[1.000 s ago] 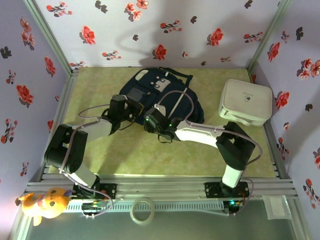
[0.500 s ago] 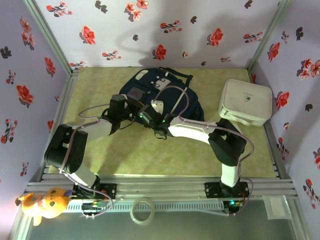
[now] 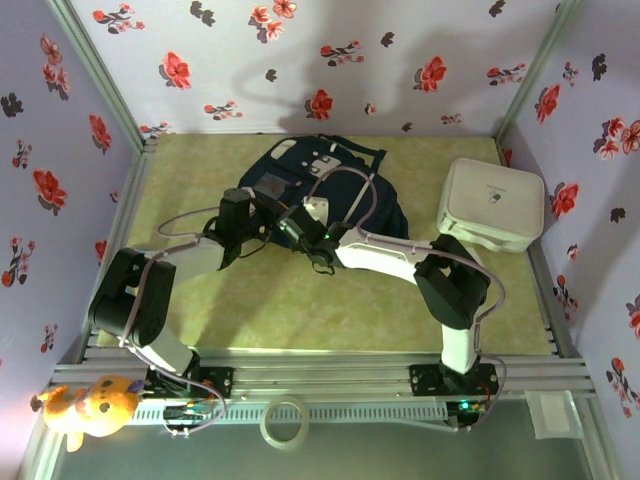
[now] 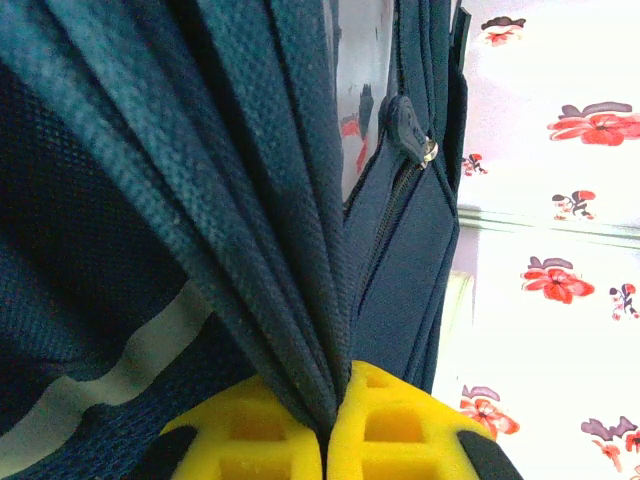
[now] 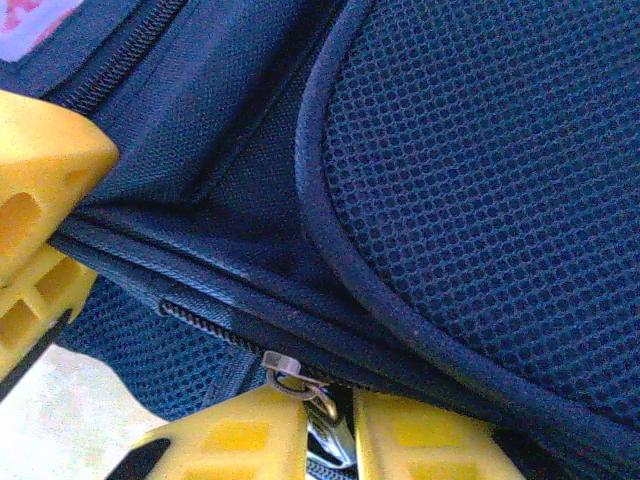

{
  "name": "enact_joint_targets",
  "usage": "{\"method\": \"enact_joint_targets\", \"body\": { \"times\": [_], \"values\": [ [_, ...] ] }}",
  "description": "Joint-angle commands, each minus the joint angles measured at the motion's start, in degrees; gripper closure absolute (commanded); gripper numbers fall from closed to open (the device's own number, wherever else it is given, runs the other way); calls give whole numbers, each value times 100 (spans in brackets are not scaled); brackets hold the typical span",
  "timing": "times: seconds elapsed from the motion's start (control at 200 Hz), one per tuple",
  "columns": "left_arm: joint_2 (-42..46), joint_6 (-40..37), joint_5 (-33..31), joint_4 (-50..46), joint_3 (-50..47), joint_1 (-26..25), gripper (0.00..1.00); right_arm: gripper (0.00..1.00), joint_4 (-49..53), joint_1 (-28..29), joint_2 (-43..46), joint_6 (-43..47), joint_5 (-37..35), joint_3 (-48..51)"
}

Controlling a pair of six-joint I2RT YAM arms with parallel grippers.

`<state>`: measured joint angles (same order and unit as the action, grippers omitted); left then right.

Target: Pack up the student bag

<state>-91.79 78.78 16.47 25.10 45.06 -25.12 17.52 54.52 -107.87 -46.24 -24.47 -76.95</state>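
Left wrist view shows your left claw (image 4: 328, 428) clamped on a bunched fold of the student bag (image 4: 120, 250). At the bottom of the right wrist view, your right claw (image 5: 330, 425) is pinched on the bag's metal zip pull (image 5: 298, 385). From above, the bag lies in the upper centre of the bench (image 3: 300, 300), both claws at its lower-left edge, and a white box (image 3: 493, 203) sits apart at right.

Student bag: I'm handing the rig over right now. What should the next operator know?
Left gripper: shut, pinching a fold of the student bag fabric.
Right gripper: shut on a zipper pull at the bag's near edge.
Bag lies on the table, white box to its right.
Done: both grips set.
To do: likely work the zipper, then pack.
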Motion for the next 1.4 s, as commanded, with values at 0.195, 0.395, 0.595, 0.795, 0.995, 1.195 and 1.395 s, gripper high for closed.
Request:
{"method": "enact_joint_targets", "body": {
  "times": [0.195, 0.395, 0.595, 0.795, 0.995, 1.195, 1.395],
  "values": [
    [19, -101, 489, 372, 61, -39, 100, 87, 96, -276, 107, 151, -517, 74],
    [-104, -293, 429, 269, 65, 124, 100, 88, 569, -283, 533, -7, -381, 589],
    [-287, -355, 405, 293, 21, 322, 100, 88, 770, -275, 1119, -350, -266, 1358],
    [-302, -419, 383, 285, 31, 377, 100, 87, 986, -270, 1334, -642, -414, 1631],
    [-217, -462, 373, 201, 9, 446, 100, 84, 1230, -276, 1172, -652, -578, 1396],
    [-94, -538, 315, 135, -149, 608, 100, 85, 1283, -356, 1449, -644, -838, 1635],
    [-97, -694, 347, 21, -141, 785, 100, 89, 1078, -569, 1817, -217, -790, 1885]
  ]
}}
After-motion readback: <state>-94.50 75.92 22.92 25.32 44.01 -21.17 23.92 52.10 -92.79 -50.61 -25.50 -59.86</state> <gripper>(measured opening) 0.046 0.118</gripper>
